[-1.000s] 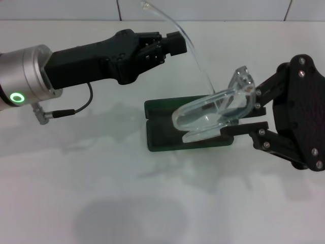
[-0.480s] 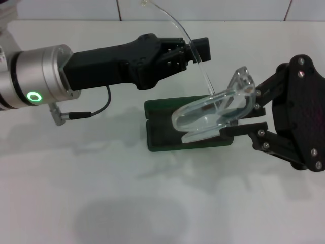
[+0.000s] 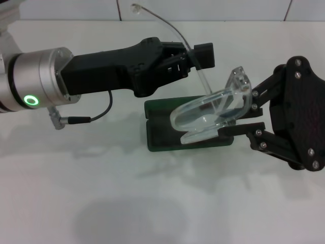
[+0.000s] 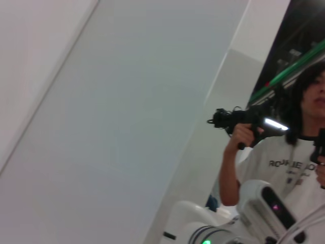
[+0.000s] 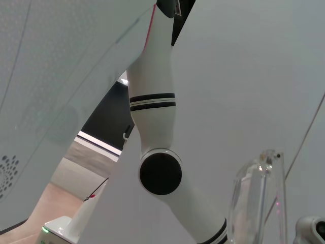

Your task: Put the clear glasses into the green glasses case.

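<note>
Now the right gripper point(image 3: 242, 118) is clamped on the front of the clear glasses point(image 3: 210, 114), holding them tilted in the air high above the green glasses case point(image 3: 157, 134), which lies open and flat on the white table point(image 3: 101, 193). One clear arm point(image 3: 172, 28) sticks up and away, unfolded, and that is why the glasses are not going in yet, I'd say: they won't fit with that arm out. So the left gripper point(image 3: 197, 53) reaches across at the height of that arm, its fingers point(image 3: 204, 53) right at it; I can't tell for sure whether they pinch it. The right hand steadies the frame, the left looks set to fold the arm inward.
</note>
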Controlling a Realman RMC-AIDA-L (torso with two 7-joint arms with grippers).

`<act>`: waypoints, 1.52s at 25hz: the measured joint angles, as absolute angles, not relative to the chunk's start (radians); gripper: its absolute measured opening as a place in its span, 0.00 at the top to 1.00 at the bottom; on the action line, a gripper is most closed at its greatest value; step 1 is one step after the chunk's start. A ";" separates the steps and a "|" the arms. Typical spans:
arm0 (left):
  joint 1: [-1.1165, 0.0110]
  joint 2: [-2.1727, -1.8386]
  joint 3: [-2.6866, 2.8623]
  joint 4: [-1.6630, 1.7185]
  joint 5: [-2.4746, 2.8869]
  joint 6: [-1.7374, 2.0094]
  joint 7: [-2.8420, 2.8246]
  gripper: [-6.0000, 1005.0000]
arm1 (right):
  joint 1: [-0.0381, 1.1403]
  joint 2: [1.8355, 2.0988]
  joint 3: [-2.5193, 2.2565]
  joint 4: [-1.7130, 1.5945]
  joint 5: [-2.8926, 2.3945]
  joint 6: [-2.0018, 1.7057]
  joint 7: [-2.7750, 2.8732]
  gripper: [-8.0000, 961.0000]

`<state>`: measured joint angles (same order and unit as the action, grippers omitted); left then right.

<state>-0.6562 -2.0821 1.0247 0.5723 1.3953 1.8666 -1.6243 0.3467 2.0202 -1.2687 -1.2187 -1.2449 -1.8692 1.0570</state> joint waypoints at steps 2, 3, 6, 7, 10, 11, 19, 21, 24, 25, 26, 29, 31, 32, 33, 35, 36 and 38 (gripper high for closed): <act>-0.656 -2.083 1.025 0.572 1.392 1.880 -1.627 0.94 | 0.347 2.020 -1.269 -1.218 -1.247 -1.868 1.057 0.93; -0.656 -2.083 1.026 0.572 1.389 1.883 -1.628 0.94 | 0.347 2.020 -1.269 -1.218 -1.247 -1.868 1.057 0.93; -0.654 -2.083 1.031 0.572 1.381 1.895 -1.632 0.94 | 0.347 2.020 -1.269 -1.210 -1.248 -1.866 1.057 0.93; -0.653 -2.083 1.032 0.572 1.380 1.901 -1.632 0.94 | 0.348 2.020 -1.269 -1.207 -1.248 -1.866 1.057 0.93; -0.654 -2.083 1.032 0.572 1.380 1.918 -1.632 0.94 | 0.350 2.020 -1.267 -1.197 -1.248 -1.864 1.056 0.93; -0.654 -2.084 1.033 0.572 1.380 1.923 -1.632 0.94 | 0.351 2.020 -1.267 -1.195 -1.248 -1.864 1.056 0.93; -0.653 -2.085 1.041 0.574 1.380 1.952 -1.632 0.94 | 0.351 2.020 -1.265 -1.193 -1.249 -1.854 1.055 0.93; -0.652 -2.085 1.045 0.576 1.379 1.954 -1.629 0.94 | 0.351 2.020 -1.266 -1.193 -1.250 -1.851 1.055 0.93; -0.651 -2.085 1.045 0.576 1.378 1.959 -1.626 0.94 | 0.352 2.020 -1.267 -1.193 -1.250 -1.851 1.055 0.93; -0.650 -2.085 1.045 0.576 1.377 1.960 -1.625 0.94 | 0.353 2.020 -1.267 -1.193 -1.250 -1.851 1.055 0.93; -0.649 -2.085 1.045 0.576 1.374 1.960 -1.625 0.94 | 0.353 2.020 -1.267 -1.193 -1.250 -1.851 1.055 0.93; -0.648 -2.085 1.045 0.576 1.372 1.960 -1.625 0.94 | 0.353 2.020 -1.267 -1.193 -1.250 -1.851 1.055 0.93; -0.648 -2.085 1.045 0.577 1.371 1.961 -1.624 0.94 | 0.353 2.020 -1.267 -1.193 -1.250 -1.851 1.055 0.93; -0.647 -2.085 1.045 0.578 1.371 1.961 -1.624 0.94 | 0.353 2.020 -1.267 -1.193 -1.250 -1.850 1.055 0.93; -0.647 -2.085 1.045 0.578 1.371 1.961 -1.624 0.94 | 0.353 2.020 -1.266 -1.193 -1.250 -1.850 1.055 0.93; -0.646 -2.085 1.045 0.578 1.371 1.962 -1.623 0.94 | 0.353 2.020 -1.265 -1.193 -1.250 -1.850 1.055 0.93; -0.646 -2.085 1.045 0.578 1.371 1.962 -1.622 0.94 | 0.353 2.020 -1.264 -1.193 -1.250 -1.850 1.055 0.93; -0.645 -2.085 1.045 0.578 1.371 1.964 -1.622 0.94 | 0.353 2.020 -1.263 -1.193 -1.250 -1.850 1.055 0.93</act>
